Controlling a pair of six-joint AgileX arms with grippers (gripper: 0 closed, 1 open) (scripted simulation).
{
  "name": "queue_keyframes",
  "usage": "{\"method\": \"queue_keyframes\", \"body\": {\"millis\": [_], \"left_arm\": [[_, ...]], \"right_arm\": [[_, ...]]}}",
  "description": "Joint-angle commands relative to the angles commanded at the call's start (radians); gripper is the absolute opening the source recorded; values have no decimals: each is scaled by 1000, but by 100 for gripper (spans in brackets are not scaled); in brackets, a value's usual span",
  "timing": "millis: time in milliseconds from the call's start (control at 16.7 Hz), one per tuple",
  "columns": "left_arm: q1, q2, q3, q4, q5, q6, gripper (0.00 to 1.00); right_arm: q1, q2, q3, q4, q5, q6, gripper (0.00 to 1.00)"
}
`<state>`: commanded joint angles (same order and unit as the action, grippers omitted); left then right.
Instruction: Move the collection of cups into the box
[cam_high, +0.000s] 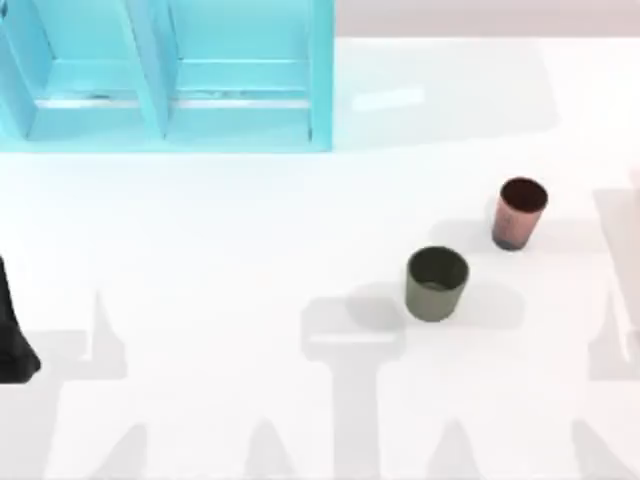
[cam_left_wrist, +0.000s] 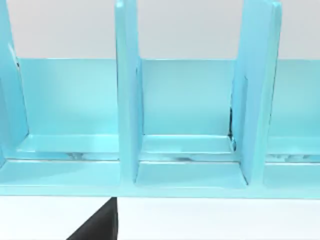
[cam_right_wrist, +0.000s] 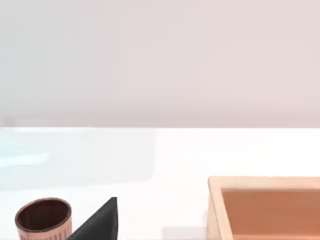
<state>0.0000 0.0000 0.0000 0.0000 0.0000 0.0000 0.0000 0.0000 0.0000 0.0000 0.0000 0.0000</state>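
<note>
Two cups stand upright on the white table, right of centre in the top view: the olive cup, short and wide, and the pink cup, taller with a dark maroon inside, just behind it and further right, the two near but apart. A light blue rack with upright dividers occupies the table's far left corner. The left arm sits at the left edge, its wrist camera facing the rack's compartments. In the right wrist view, the pink cup stands well apart from a tan wooden box. Whether either gripper is spread or closed cannot be told.
</note>
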Motion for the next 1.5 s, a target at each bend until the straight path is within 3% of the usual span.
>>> {"method": "queue_keyframes", "body": {"millis": [300,600,1500], "left_arm": [[0,0,0,0,0,0,100],[0,0,0,0,0,0,100],[0,0,0,0,0,0,100]], "right_arm": [[1,57,56,-42,1,7,100],[7,329,320,-243,4,40,100],[140,1751,1702,-1196,8,198,100]]}}
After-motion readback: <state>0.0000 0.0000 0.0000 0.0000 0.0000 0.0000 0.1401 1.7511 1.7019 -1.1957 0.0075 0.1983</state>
